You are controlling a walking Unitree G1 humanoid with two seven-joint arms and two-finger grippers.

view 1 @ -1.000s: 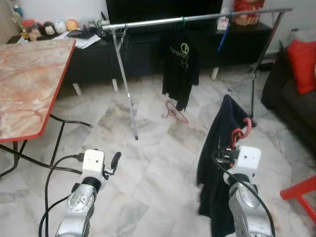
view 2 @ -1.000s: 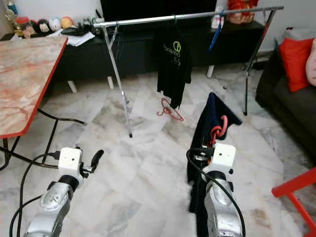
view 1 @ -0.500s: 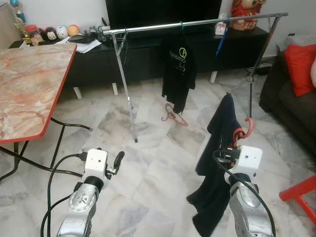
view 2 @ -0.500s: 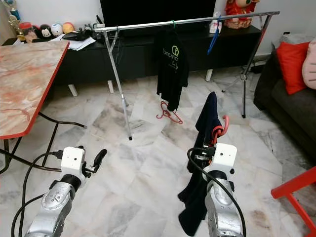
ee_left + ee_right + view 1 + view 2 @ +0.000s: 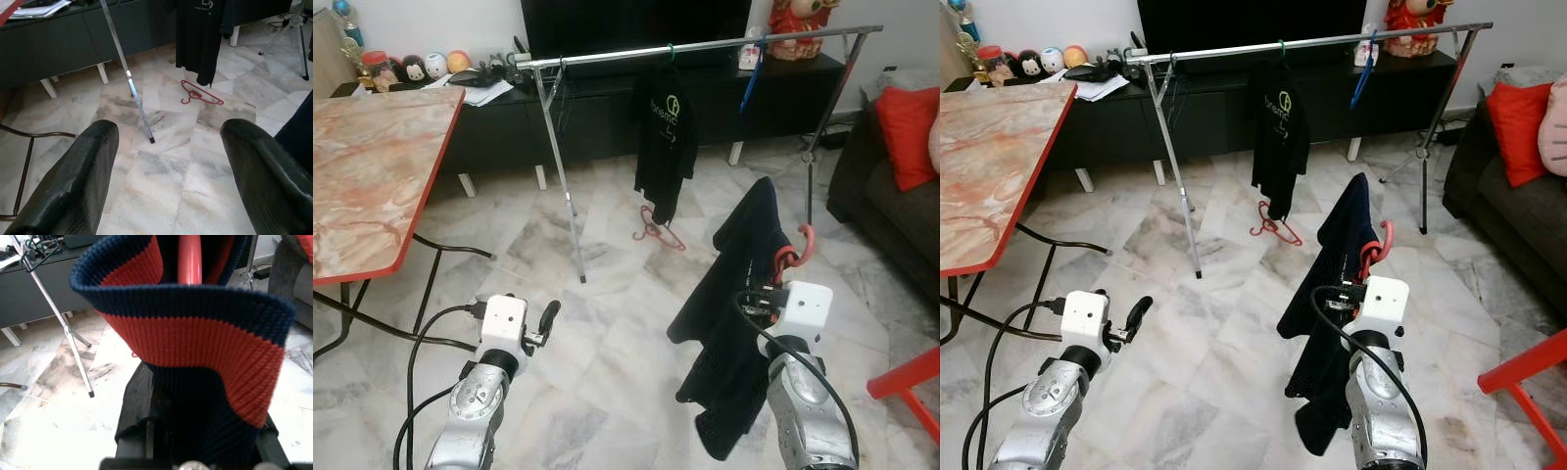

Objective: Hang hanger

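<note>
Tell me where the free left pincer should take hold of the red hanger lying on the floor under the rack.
Grip the red hanger on its long straight bar, coming from above. It lies flat on the tiles below the hanging black shirt, so only a top-down pinch across that thin bar fits. The left pincer is open.

Illegible green-and-white logo lettering on hanging black T-shirt

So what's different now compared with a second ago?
The dark garment on the red hanger, held in the right gripper, has swung out toward the robot's left, its hem flaring. The camera also shifted, bringing the clothes rail slightly lower in view. The left gripper stays low with jaws open; the black T-shirt and fallen hanger are unchanged.
</note>
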